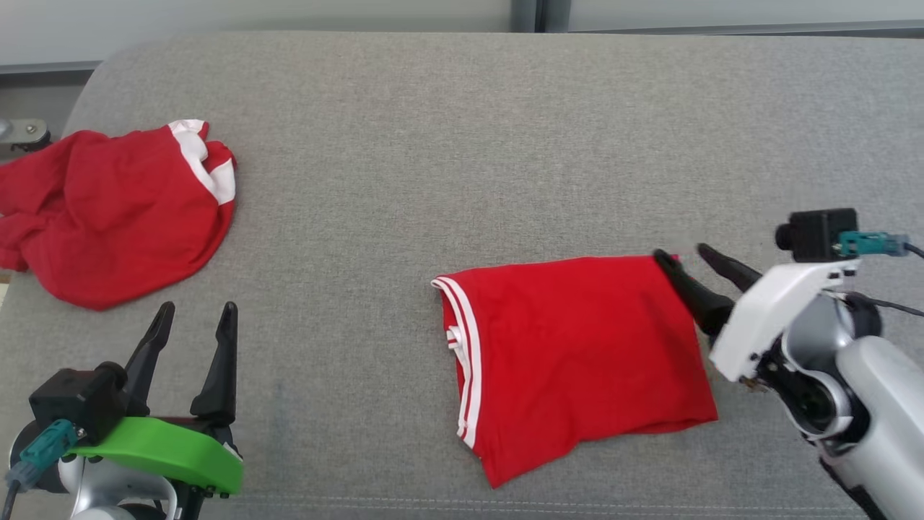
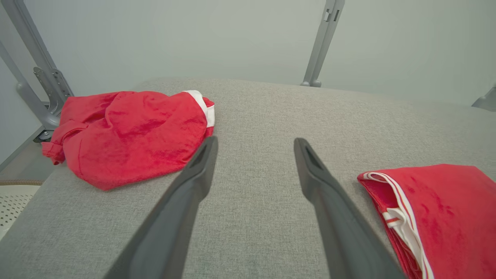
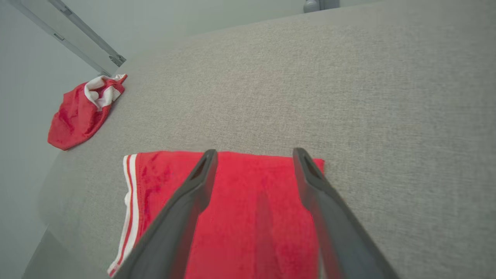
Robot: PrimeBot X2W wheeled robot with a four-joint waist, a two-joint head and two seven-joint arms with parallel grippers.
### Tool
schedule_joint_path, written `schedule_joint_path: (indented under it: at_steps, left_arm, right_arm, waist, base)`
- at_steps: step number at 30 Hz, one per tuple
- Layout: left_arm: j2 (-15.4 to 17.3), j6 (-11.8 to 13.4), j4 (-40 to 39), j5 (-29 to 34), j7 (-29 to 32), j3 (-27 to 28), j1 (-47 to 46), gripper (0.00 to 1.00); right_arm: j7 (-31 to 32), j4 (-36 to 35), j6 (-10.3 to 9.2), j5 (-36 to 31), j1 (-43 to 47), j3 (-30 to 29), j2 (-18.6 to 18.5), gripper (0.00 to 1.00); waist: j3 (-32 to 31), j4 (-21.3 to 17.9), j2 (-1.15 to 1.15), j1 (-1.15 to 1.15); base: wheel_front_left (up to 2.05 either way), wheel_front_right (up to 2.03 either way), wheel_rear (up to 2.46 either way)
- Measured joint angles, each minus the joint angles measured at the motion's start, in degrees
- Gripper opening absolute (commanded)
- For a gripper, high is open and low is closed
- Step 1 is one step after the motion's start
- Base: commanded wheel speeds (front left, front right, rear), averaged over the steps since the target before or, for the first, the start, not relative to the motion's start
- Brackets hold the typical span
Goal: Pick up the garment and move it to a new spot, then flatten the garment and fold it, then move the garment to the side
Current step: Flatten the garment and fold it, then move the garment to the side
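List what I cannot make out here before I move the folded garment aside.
- Head view: the crumpled garment runs past the left edge, so its full extent is unseen.
- Head view: the right hand covers a corner of the folded garment; whether a finger touches the cloth cannot be told.
- Right wrist view: the fingers and the bottom edge hide the folded garment's near part.
- Left wrist view: the right edge cuts off the folded garment.
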Motion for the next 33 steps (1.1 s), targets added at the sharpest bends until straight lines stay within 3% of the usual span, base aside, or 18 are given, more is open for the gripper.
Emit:
schedule_joint_path:
  at_steps: [2,9,21,23,24,28,33]
  left_arm:
    - [-0.05,0.00,-0.81,0.00,-0.03,-0.04,0.20,1.00]
    - [-0.32,0.00,-1.69,0.31,-0.12,-1.14,0.19,1.00]
    - [-0.41,0.01,-2.01,0.71,-0.52,-0.59,0.24,1.00]
    - [-0.45,0.01,-2.04,0.80,-0.52,-0.66,0.24,1.00]
    - [-0.45,0.01,-2.05,0.80,-0.52,-0.73,0.24,1.00]
    - [-0.60,0.01,-2.82,0.79,-0.46,-1.16,0.21,1.00]
    - [-0.67,0.04,-3.10,0.79,-0.45,-0.64,0.20,1.00]
  right_arm:
    - [0.56,0.79,-0.07,-0.21,1.38,-0.77,-1.79,1.00]
    - [1.33,4.13,-0.45,0.71,6.07,-1.90,-2.91,1.00]
    - [4.09,6.65,0.34,4.60,7.79,-0.79,-1.63,1.00]
    - [4.53,6.99,0.66,5.09,7.44,-0.73,-1.14,0.22]
    - [4.90,7.02,1.16,5.55,7.10,-0.68,-0.96,0.00]
    - [6.99,6.13,2.12,6.58,5.20,-1.32,-1.87,0.00]
    - [10.91,5.83,2.02,4.80,-2.80,-4.31,-9.32,0.00]
  waist:
    - [-0.07,-0.43,0.00,0.00]
    - [0.55,-0.13,0.00,0.00]
    - [1.64,1.13,0.00,0.00]
    - [1.71,1.19,0.00,0.00]
    - [1.74,1.23,0.00,0.00]
    - [2.15,1.47,0.00,0.00]
    - [3.29,1.54,0.00,0.00]
  base:
    - [0.00,0.00,0.00]
    - [0.00,0.00,0.00]
    - [0.00,0.00,0.00]
    - [0.00,0.00,0.00]
    - [0.00,0.00,0.00]
    - [0.00,0.00,0.00]
    - [0.00,0.00,0.00]
